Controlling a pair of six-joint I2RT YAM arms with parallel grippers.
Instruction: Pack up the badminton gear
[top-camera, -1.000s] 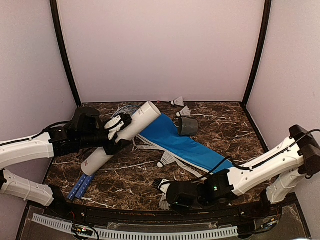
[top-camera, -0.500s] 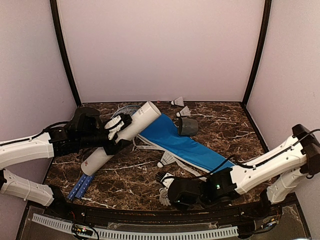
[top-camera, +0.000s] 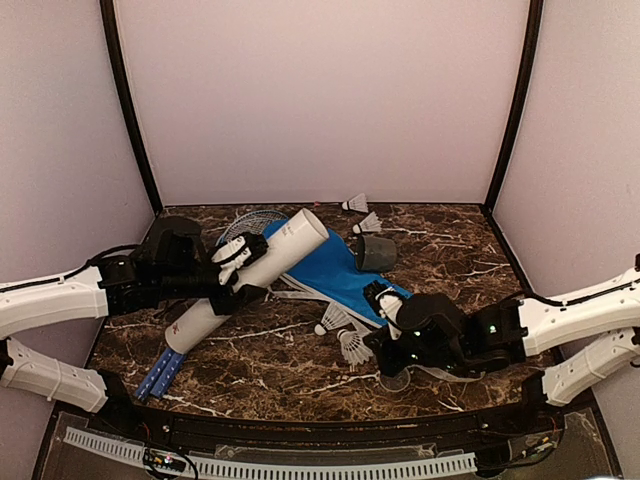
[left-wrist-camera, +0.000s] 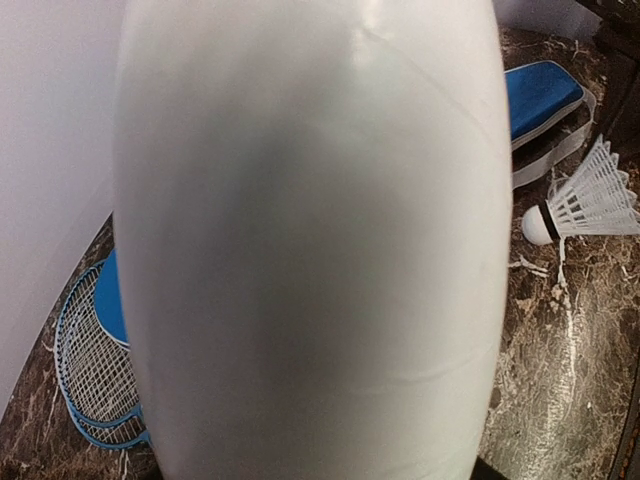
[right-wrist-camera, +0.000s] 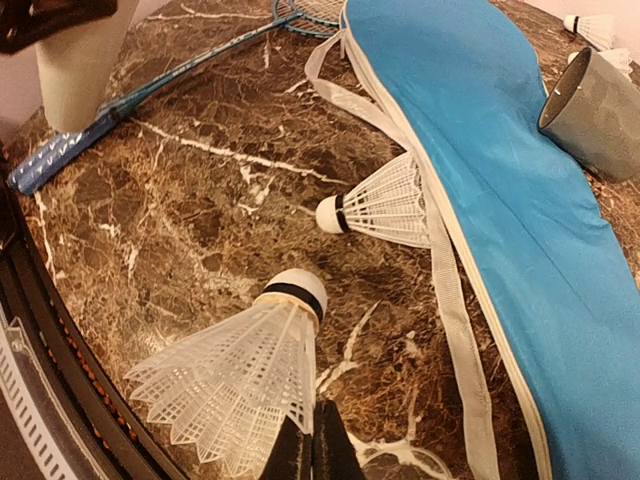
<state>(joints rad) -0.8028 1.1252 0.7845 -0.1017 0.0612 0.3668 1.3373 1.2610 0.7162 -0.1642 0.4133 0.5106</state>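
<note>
Pale walls around a brown marble bench (top-camera: 270, 350). Left tool (top-camera: 240, 272) is clamped round the white tube (top-camera: 290, 245), which tilts over the rackets (top-camera: 160, 372). Right tool (top-camera: 374, 340) pinches a shuttlecock (top-camera: 352, 346) by its feathers, just beside the blue bag (top-camera: 335, 272). Second shuttlecock (top-camera: 332, 320) lies close by.

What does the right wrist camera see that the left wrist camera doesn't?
Only the right wrist camera shows the loose shuttlecocks, plus the dark cap and a blue racket handle. Only the left wrist camera shows most of a racket's stringed head; the right wrist view catches just a sliver. Both show the white tube, which fills the left wrist view, the blue bag, the shuttlecock pinched by its feathers in the right gripper, and the marble table.
</note>
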